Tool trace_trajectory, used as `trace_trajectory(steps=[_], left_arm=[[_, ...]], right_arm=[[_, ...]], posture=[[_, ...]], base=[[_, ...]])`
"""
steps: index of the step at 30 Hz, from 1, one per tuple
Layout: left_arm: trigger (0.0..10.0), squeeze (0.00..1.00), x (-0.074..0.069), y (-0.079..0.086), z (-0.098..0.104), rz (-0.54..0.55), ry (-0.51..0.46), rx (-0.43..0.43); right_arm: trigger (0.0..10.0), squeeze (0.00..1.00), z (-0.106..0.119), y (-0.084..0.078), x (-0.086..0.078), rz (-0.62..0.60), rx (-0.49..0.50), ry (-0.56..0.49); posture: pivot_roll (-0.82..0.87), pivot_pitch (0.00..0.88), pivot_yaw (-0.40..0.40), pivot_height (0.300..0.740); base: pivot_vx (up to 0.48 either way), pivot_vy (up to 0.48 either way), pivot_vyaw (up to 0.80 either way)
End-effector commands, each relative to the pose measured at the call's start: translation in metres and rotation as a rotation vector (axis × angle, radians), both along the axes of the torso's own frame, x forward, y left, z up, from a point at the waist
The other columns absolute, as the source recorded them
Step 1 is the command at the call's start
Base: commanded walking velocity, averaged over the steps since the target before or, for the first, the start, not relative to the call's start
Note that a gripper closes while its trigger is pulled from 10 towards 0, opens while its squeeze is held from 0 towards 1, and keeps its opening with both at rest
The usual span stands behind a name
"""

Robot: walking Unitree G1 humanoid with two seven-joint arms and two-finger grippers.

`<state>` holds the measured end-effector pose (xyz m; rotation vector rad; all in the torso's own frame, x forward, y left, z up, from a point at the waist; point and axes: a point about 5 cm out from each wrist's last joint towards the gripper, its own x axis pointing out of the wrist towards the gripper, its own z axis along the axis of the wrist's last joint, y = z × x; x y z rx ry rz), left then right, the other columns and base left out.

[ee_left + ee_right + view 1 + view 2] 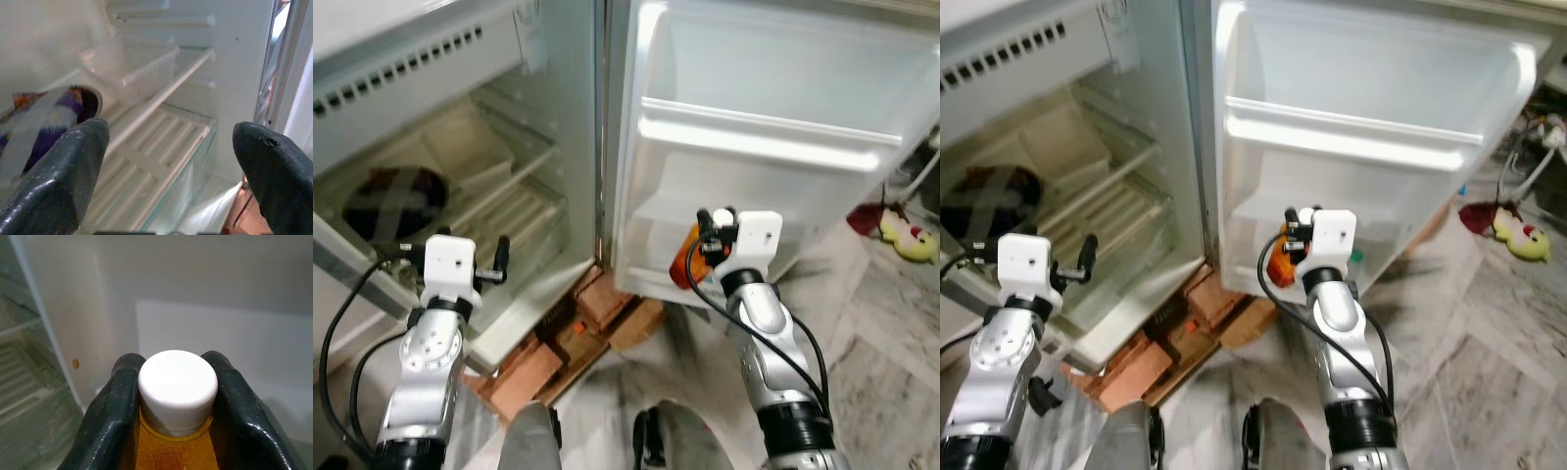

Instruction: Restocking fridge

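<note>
Orange bottle clamped between right gripper fingers, white-capped.

No readable text, labels, brands, numbers or signs. Bottle cap plain white; any label hidden by fingers. Fridge door shelves and walls blank. Dark patterned item on fridge shelf, about 9 o'clock in left eye view: markings too blurred to read.
</note>
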<state>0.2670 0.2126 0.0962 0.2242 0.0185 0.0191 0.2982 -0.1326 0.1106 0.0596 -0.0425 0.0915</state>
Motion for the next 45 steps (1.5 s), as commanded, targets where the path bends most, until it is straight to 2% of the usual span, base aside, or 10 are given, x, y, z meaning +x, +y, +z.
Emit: trace_trajectory(steps=[1,6,21,36,45], left_arm=[[10.0,0.0,0.002,-0.003,0.0,-0.015,-0.006,-0.006],[10.0,0.0,0.003,-0.007,0.001,-0.031,-0.014,-0.008],[10.0,0.0,0.005,-0.008,0.004,-0.048,-0.035,-0.018],[10.0,0.0,0.007,-0.013,0.003,-0.059,-0.047,-0.028],[10.0,0.0,0.006,-0.015,0.003,-0.067,-0.051,-0.025]], right_arm=[[10.0,0.0,0.005,0.0,0.004,-0.001,-0.003,-0.029],[10.0,0.0,0.01,0.002,0.006,0.006,-0.013,-0.053],[10.0,0.0,0.005,0.009,0.005,0.039,-0.026,-0.048],[10.0,0.0,0.008,0.013,0.007,0.058,-0.058,-0.075],[10.0,0.0,0.007,0.004,0.01,-0.009,-0.117,-0.073]], posture=[[0.05,0.159,-0.064,0.656],[0.05,0.165,-0.066,0.656],[0.04,0.174,-0.058,0.656],[0.04,0.17,-0.063,0.656],[0.04,0.17,-0.067,0.656]], base=[[0.0,0.0,0.0],[0.0,0.0,0.0],[0.0,0.0,0.0],[0.292,0.0,0.0],[0.406,0.0,0.0]])
